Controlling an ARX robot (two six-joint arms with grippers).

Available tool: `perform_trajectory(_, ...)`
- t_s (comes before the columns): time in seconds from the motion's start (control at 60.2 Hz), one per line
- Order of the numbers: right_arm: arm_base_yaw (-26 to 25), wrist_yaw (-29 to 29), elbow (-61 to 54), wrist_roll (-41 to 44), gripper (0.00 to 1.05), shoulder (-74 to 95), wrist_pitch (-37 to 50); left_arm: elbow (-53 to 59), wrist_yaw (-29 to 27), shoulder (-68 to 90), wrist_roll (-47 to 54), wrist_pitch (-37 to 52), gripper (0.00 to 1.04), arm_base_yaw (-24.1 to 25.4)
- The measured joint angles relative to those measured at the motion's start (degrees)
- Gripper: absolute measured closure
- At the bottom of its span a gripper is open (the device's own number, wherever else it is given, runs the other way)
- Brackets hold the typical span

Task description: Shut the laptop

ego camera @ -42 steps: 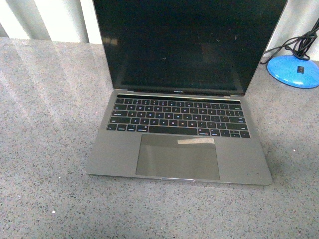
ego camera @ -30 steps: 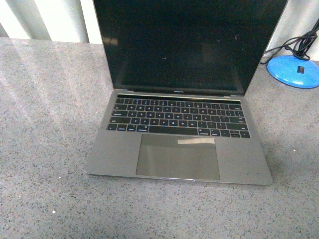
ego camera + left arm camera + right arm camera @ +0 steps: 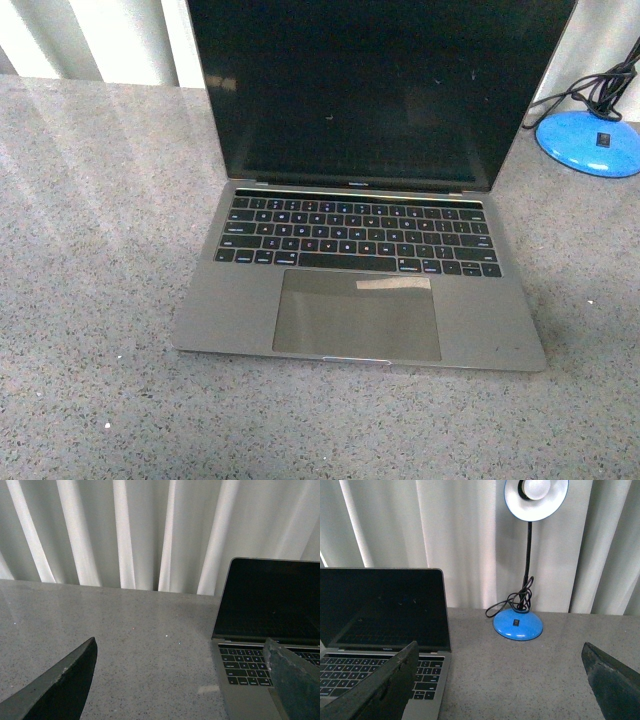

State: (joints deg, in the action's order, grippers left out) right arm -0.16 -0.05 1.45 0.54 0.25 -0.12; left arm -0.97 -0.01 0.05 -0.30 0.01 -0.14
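A white pleated curtain (image 3: 150, 530) hangs behind the laptop (image 3: 360, 300), its folds running straight down to the far edge of the table (image 3: 90, 250). The table is a flat slab of grey speckled, stone-like material with a faint sheen, and it spreads out on all sides of the laptop. The laptop sits flat on it, open, with the lid standing up and tilted slightly back. Its body is matte grey metal with rounded corners. The screen (image 3: 370, 90) is black and glossy, the keyboard (image 3: 358, 235) is black, and the wide trackpad (image 3: 358, 320) lies toward the laptop's front edge.

A desk lamp (image 3: 518, 624) stands near the laptop's right rear corner, apart from the lid. It has a round, glossy blue base, a thin black neck, and a round head with a white face. A black cable (image 3: 515, 602) lies looped on the base around the neck. A pale, tape-like strip (image 3: 393, 283) lies along the trackpad's upper edge.

The left gripper (image 3: 180, 650) hangs off the laptop's left side with its dark, rough fingers (image 3: 65, 685) spread wide and holding nothing. The right gripper (image 3: 500, 650) is off the laptop's right front, its fingers (image 3: 610, 680) also wide apart and holding nothing
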Motion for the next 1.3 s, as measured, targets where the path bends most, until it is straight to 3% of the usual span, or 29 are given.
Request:
perform_trajectory(0.498,0.0,0.0,0.0,0.0,0.10,0.0,0.0,0.0,0.0,0.0,0.0,0.0,0.07,0.0)
perform_trajectory(0.531,0.7,2.2,0.6,-1.0,0.10,1.0,-2.1,-0.3,-2.3,0.8,-0.5,-1.3,0.07,-0.7)
perform_trajectory(0.598,1.3,9.6,5.8,-4.1,0.10,9.6,-15.1,-2.6,-9.9,5.0,-3.4,-7.9,0.07,-2.8)
perform_trajectory(0.681,-2.5,7.8,8.3,-5.0,0.10,19.4,-21.3,-3.2,-11.9,11.7,-5.5,-8.5,0.07,-3.8)
perform_trajectory(0.747,-6.7,2.9,10.2,-3.2,0.10,30.8,-17.5,-4.5,-6.8,19.8,-7.3,-3.9,0.07,-3.6)
perform_trajectory(0.847,-7.4,0.5,16.2,2.1,0.10,46.2,-6.0,-8.8,-0.9,34.8,-7.0,11.8,0.07,-2.8)
perform_trajectory(1.03,-5.2,0.8,26.2,9.5,0.10,65.8,4.1,-18.2,0.5,56.4,-5.9,28.5,0.07,-4.1)
perform_trajectory(1.295,-0.4,2.4,39.0,16.8,0.10,81.5,10.1,-28.0,-1.4,73.3,-4.3,36.3,0.07,-7.1)
